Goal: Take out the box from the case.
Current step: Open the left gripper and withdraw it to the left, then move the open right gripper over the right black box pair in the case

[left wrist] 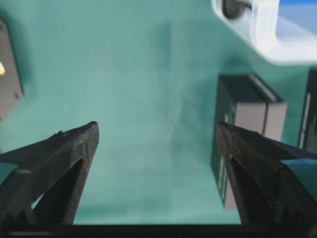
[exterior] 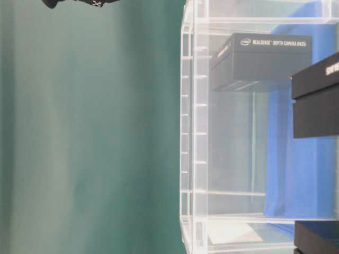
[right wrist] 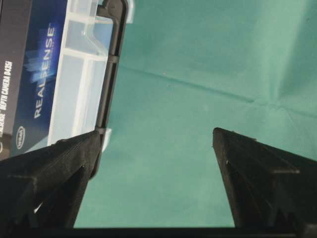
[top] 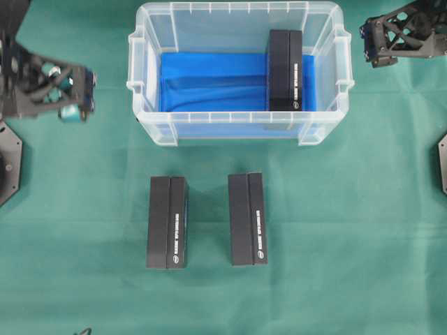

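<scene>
Box [top: 286,70] stands on its long edge at the right end of the case [top: 147,91], near the surface's far edge, on the blue lining [top: 209,80]. It looks like stiff, smooth cardboard, probably light; its flat sides may slip, so a hold across the narrow width near the middle seems best. One box remains inside; two boxes like it [top: 167,222] [top: 248,219] lie on the green surface [top: 349,244] nearer the front edge. Both the left gripper [left wrist: 156,139] and right gripper [right wrist: 156,136] have fingers spread, holding nothing.
</scene>
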`<control>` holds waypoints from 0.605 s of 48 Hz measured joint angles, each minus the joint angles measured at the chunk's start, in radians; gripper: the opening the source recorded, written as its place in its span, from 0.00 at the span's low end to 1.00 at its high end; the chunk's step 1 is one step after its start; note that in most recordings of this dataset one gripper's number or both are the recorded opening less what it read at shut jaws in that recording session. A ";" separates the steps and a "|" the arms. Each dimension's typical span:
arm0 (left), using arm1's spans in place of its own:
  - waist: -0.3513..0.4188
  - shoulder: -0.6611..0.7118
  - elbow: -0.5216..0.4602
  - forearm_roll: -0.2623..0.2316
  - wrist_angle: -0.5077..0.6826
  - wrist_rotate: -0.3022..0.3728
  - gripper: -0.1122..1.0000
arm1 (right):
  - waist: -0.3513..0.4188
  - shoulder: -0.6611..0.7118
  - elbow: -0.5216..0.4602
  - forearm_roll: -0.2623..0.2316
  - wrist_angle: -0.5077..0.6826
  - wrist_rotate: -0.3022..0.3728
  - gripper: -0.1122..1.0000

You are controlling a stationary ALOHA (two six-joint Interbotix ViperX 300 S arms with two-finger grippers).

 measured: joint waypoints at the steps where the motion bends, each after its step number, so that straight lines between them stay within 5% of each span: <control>1: 0.014 0.000 0.000 0.000 -0.002 0.008 0.97 | 0.000 0.000 0.000 -0.002 0.000 0.000 0.93; 19: 0.229 0.000 -0.002 0.000 -0.005 0.204 0.97 | 0.000 0.000 0.000 -0.002 0.006 0.005 0.93; 29: 0.245 0.000 -0.002 0.000 -0.006 0.215 0.97 | 0.000 -0.002 0.000 -0.002 0.011 0.008 0.93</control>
